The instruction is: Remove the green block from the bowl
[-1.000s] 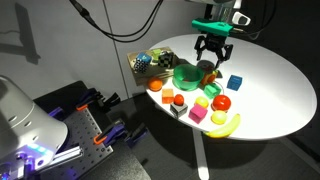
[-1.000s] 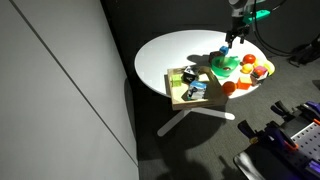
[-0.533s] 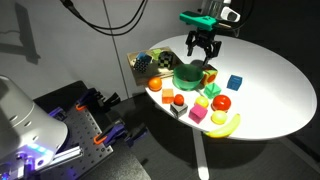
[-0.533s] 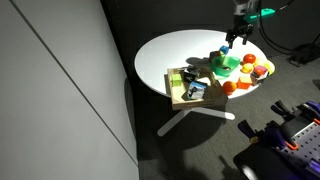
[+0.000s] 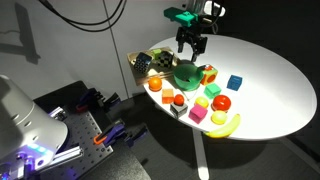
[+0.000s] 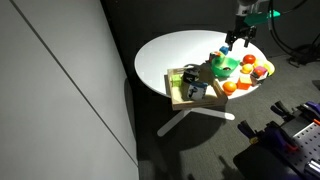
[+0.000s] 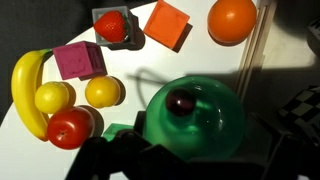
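Observation:
The blue block (image 5: 234, 83), a small blue-teal cube, lies on the white table to one side of the bowl, apart from it, and is out of the wrist view. The shiny green bowl (image 5: 187, 74) (image 6: 224, 66) fills the lower middle of the wrist view (image 7: 215, 130), with a dark red round thing (image 7: 180, 102) inside. My gripper (image 5: 192, 47) (image 6: 242, 36) hangs above the bowl, open and empty. In the wrist view its dark fingers (image 7: 195, 155) spread to either side of the bowl.
Toy fruit and blocks lie around the bowl: a banana (image 7: 24, 90), a pink block (image 7: 80, 60), two lemons, a tomato (image 7: 68, 127), an orange block (image 7: 167, 22) and an orange (image 7: 232, 18). A wooden tray with a checkered object (image 5: 146, 63) sits at the table's edge.
My gripper has moved sideways over the bowl, away from the blue-teal cube, and slightly up, staying open. The cube has not moved.

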Controlling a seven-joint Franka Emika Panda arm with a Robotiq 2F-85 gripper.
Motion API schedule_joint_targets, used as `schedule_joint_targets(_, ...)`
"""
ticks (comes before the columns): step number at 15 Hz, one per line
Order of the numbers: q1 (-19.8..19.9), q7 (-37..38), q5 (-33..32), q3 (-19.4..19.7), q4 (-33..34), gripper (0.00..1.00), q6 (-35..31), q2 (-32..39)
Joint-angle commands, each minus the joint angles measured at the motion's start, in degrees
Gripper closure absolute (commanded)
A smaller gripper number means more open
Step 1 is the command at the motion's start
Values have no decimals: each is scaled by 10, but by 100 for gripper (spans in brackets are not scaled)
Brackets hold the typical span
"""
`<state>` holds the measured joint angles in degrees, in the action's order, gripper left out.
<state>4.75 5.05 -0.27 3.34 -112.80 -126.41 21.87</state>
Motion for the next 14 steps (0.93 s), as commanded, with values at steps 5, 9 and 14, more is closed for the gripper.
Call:
schedule_joint_targets(5,-29,53,-33,10,-123,0,-34,-123)
schedule_joint_targets(9,-30,51,-33,3,-148,0,-6,-172)
schedule_joint_targets(14,-29,34,-27,-6,-178,0,12,-225)
